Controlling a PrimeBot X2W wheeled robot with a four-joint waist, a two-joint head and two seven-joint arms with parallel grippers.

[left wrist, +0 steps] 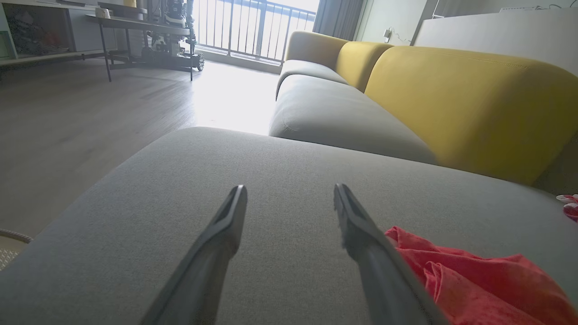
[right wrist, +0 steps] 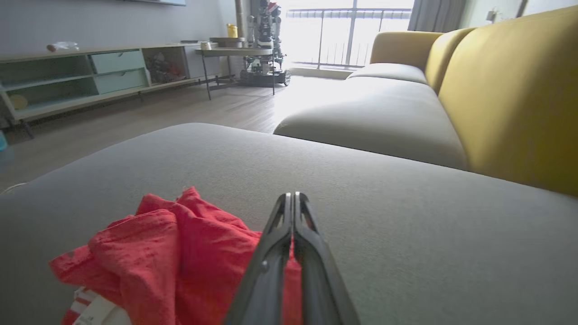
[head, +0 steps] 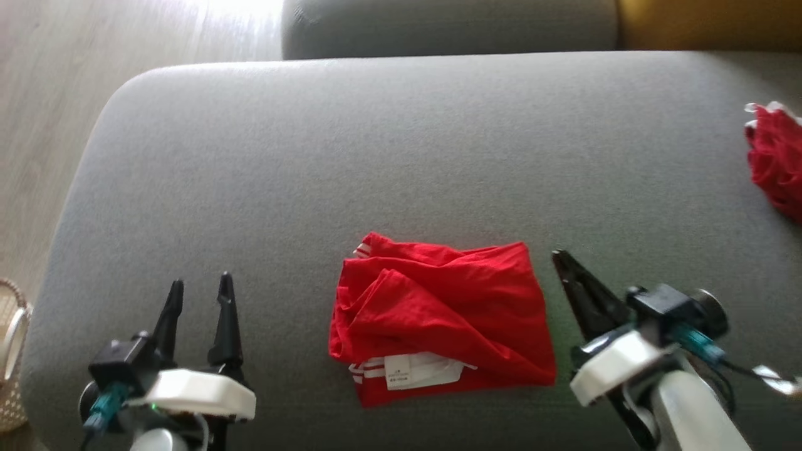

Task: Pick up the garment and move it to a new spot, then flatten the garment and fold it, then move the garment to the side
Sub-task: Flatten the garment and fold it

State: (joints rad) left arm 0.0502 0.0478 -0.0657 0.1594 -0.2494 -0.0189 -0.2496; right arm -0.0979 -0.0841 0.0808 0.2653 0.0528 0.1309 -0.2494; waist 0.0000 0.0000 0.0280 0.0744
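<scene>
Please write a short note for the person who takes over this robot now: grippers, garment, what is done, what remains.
Left gripper: open, empty, over the grey cushion, left of the garment.
Right gripper: shut, holding nothing, close to the garment's right edge.
Garment: red, folded roughly, lying mid-cushion, white label at its near edge.
Done: apparently flattened and folded.
Left: move it to the side.
Another red cloth lies at the far right.

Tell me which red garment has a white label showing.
The folded red garment in the middle of the cushion; its white label shows at the near edge. The other red garment, bunched at the cushion's right edge, shows none.
</scene>
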